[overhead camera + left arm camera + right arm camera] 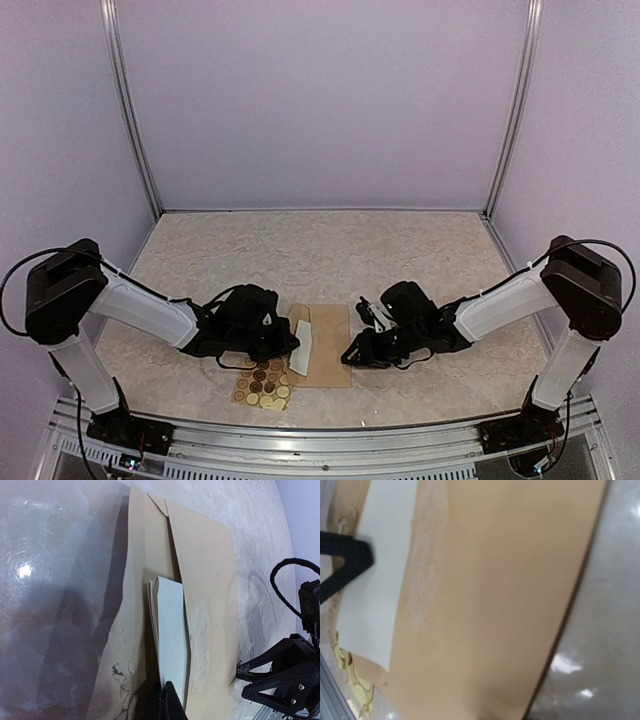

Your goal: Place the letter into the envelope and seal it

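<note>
Left wrist view: your left pincer (165,700) pinches the letter (172,630) tight, right pincer (242,676) gap unreadable, so push askew and it crumples against the envelope (210,580).

Envelope (330,345) at the near middle of the table (320,250), one gripper on each side.
The envelope lies flat between the left gripper (287,345) on its left and the right gripper (352,355) at its right edge. The letter (301,348) lies along the envelope's left part, its left long edge between the left gripper's fingers. The sticker sheet (262,382) lies just before the left gripper, beside the envelope's near left corner.
</note>
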